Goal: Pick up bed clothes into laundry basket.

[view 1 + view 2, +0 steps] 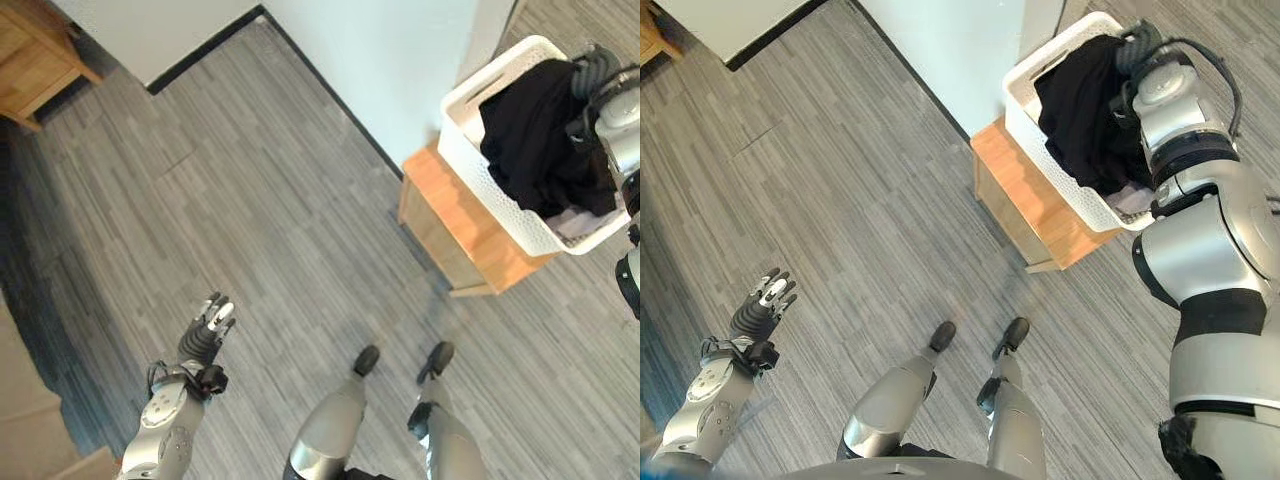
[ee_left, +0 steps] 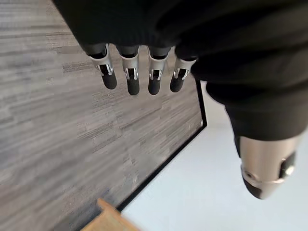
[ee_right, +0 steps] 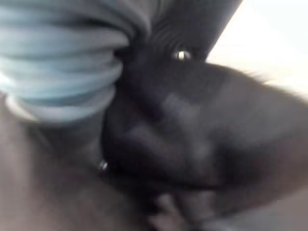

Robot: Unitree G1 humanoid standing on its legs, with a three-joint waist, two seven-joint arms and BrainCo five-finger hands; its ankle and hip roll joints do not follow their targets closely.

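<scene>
Black cloth (image 1: 1080, 110), soft folds, in white perforated basket (image 1: 1025, 110).

A wide stretch of grey plank floor (image 1: 250, 250) lies open around the left hand (image 1: 207, 330), which is held over it with fingers straight and nothing close by. The way ahead is closed by a white wall (image 1: 390, 60) with a dark skirting. Against that wall's corner a low wooden stand (image 1: 1035, 205) is set, and its top is taken up by the white laundry basket (image 1: 470, 160), whose opening is largely filled with black clothes (image 1: 540, 135).
</scene>
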